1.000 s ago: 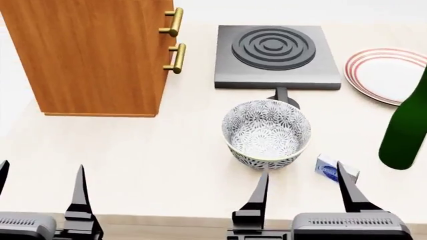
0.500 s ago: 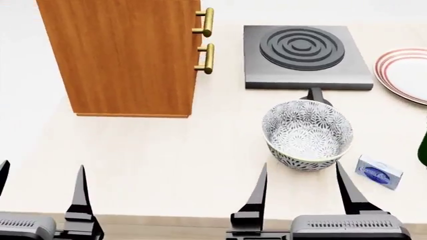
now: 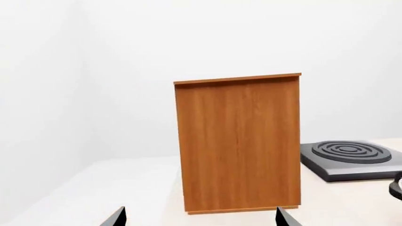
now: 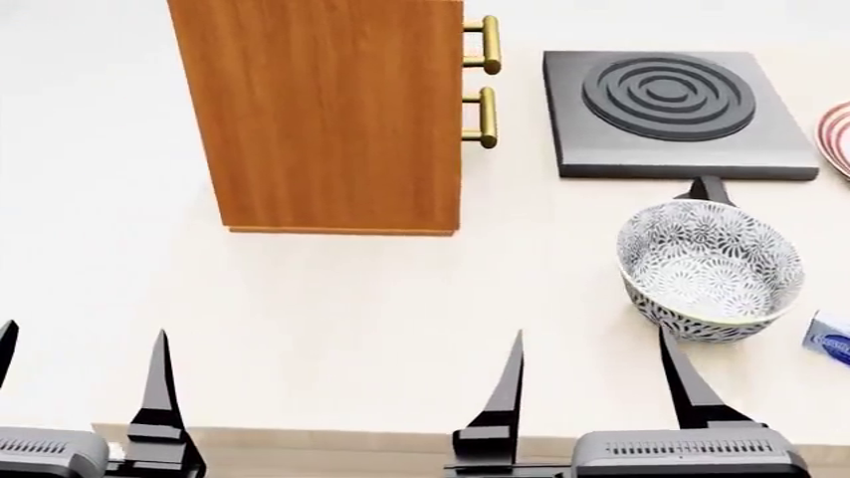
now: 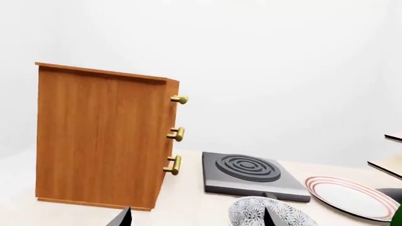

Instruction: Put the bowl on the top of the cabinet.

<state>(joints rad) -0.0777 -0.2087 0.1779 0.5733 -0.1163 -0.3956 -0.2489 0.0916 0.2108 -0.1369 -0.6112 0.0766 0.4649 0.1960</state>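
A: Head view first — what differs from a moment ago?

B: Everything on the counter [image 4: 332,309] sits further toward the right arm's side of the picture. The cabinet [image 4: 332,110] is nearer the middle, the bowl [image 4: 711,269] has slid toward the edge, and the green bottle is out of the picture. Of the plate [image 4: 839,134] only a sliver shows, and of the small blue box [image 4: 834,341] only a corner.

A: And the fingers?

B: The left gripper [image 4: 80,383] has its fingers spread wide, holding nothing. The right gripper [image 4: 591,383] too — spread, empty, touching nothing. The bowl stands on the counter just beyond the right one's outer finger, apart from it, in front of the hotplate [image 4: 678,115] and touching the dark knob [image 4: 704,189] at its front edge.

A: Counts?

B: One cabinet with two brass handles [image 4: 481,82] showing, one hotplate, one bowl, one plate, one box.

A: Left wrist view?

B: One cabinet [image 3: 238,146] upright on the counter, its flat top bare, and one hotplate [image 3: 351,157] beside it. Two finger tips [image 3: 116,219] peek in, well apart.

A: Right wrist view?

B: The cabinet [image 5: 100,136] with three handles [image 5: 174,134] now, the hotplate [image 5: 248,176], the plate [image 5: 349,195], and the bowl low behind the right one of the two spread finger tips [image 5: 122,219], showing on both sides of it — not gripped.
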